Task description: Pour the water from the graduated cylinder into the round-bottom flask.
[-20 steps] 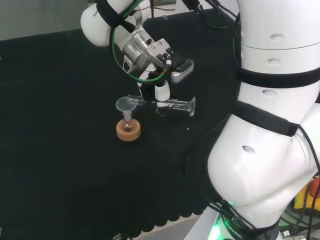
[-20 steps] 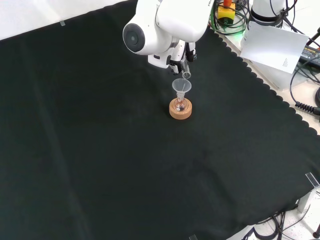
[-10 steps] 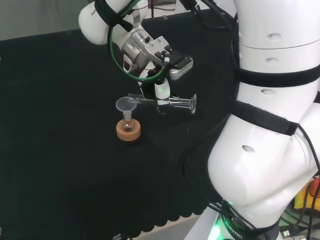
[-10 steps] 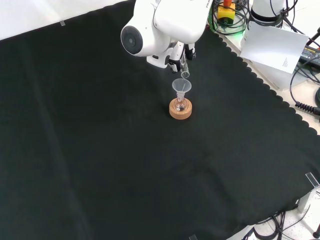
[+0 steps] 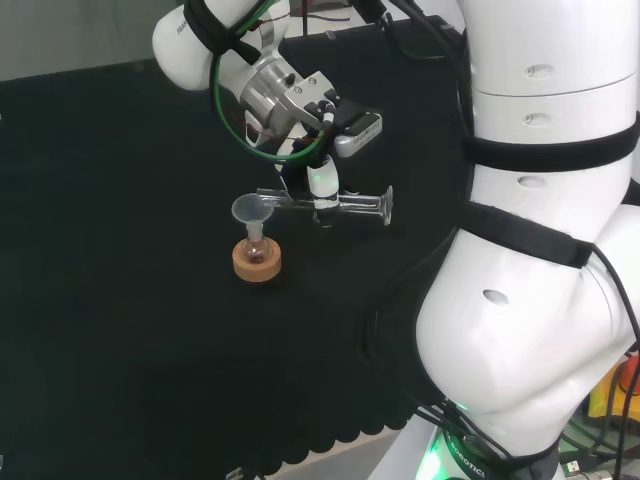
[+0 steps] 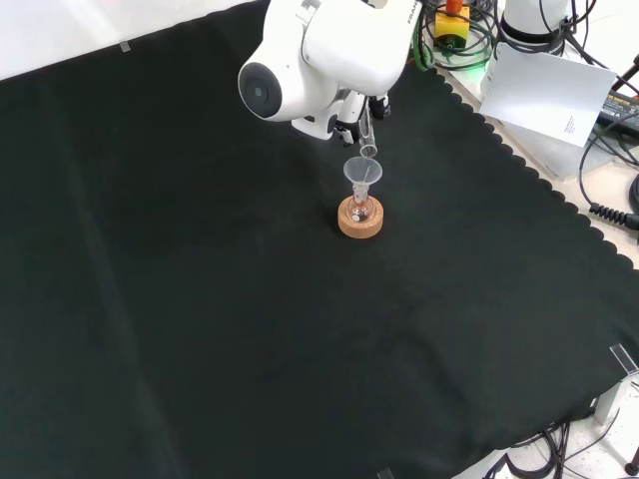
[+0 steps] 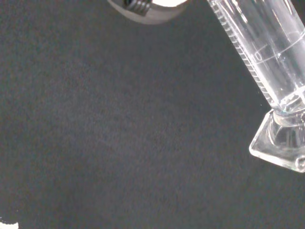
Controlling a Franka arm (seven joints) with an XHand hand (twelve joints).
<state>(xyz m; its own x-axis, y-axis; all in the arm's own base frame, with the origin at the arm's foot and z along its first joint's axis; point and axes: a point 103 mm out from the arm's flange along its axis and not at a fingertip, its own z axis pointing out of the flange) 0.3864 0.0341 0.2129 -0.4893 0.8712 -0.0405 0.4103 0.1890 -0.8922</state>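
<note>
My hand (image 5: 318, 180) is shut on a clear graduated cylinder (image 5: 340, 205), which lies almost level above the cloth in the head view. Its mouth rests over the clear funnel (image 5: 250, 211) at the left, its foot points right. The funnel sits in a small round-bottom flask (image 5: 256, 250) on a cork ring (image 5: 257, 264). From the front, the cylinder's mouth (image 6: 368, 150) hangs just above the funnel (image 6: 362, 172), with the flask (image 6: 360, 209) and cork ring (image 6: 360, 222) below. Up close, the wrist view has the cylinder (image 7: 267, 52) with its scale marks and its foot (image 7: 281, 143).
Black cloth (image 6: 200, 299) covers the bench. Its scalloped edge (image 6: 519, 160) runs along the right in the front view, with cables and a white sheet (image 6: 549, 90) beyond. The arm's big white links (image 5: 540, 250) stand at the right of the head view.
The wrist and hand have barely moved in the head view. The cylinder stays almost level over the funnel.
</note>
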